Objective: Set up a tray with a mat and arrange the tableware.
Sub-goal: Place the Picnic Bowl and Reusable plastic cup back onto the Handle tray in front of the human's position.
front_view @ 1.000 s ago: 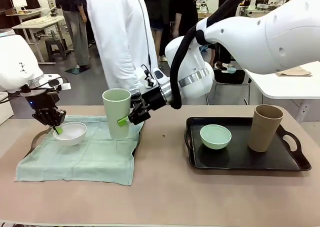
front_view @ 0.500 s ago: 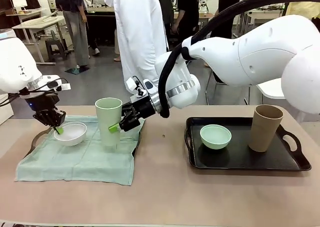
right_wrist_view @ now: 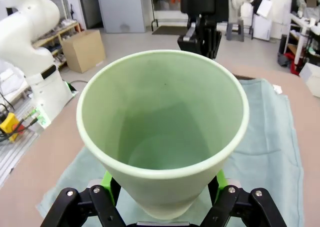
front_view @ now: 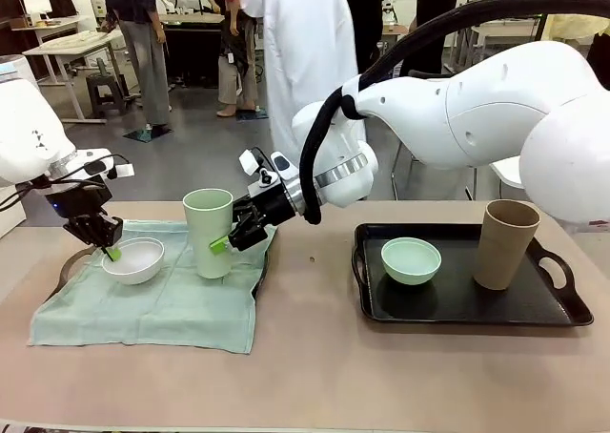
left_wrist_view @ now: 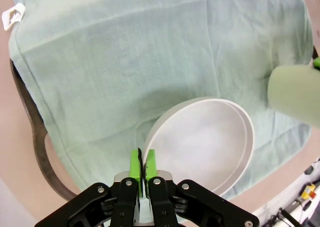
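Pale green tumbler [front_view: 208, 228] is clamped near-upright in right gripper [front_view: 229, 241], mat [front_view: 162, 309] just beneath; white bowl [front_view: 135, 260] rim is pinched by left gripper [front_view: 111, 253].

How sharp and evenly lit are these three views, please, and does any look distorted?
Front view: even light, soft shadow under the black tray. Left wrist view: white bowl crisp, pale green tumbler blurred. Right wrist view: wide-angle swells the tumbler.
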